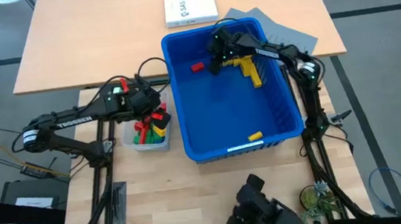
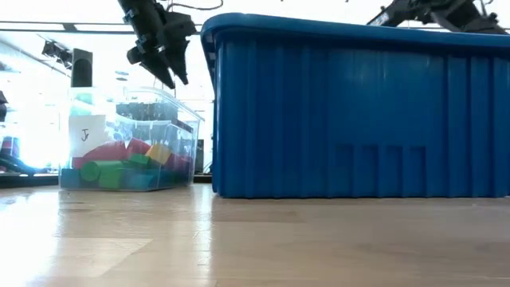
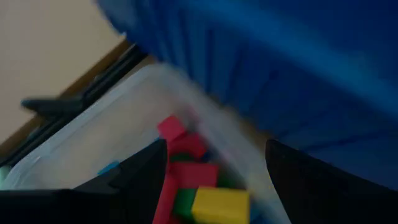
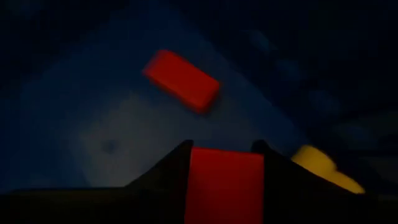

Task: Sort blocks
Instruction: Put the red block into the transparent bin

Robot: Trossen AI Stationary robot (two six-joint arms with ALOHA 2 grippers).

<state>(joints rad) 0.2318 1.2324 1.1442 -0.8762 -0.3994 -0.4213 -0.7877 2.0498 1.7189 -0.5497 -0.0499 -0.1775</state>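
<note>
Bin (image 1: 277, 130) sitting center of frame on desk (image 1: 67, 51); tub (image 1: 131, 143) touching its left wall, blocks (image 1: 150, 131) piling inside; box (image 1: 190, 8) lying above bin.

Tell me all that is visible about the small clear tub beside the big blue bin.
The clear tub looks like thin transparent plastic, rectangular, open on top, standing upright on the wooden table close to the blue bin, on its left. A white label shows on one wall. Inside lie red, green, yellow and blue blocks, piled loosely. The left gripper hovers open above it, not touching it.
</note>
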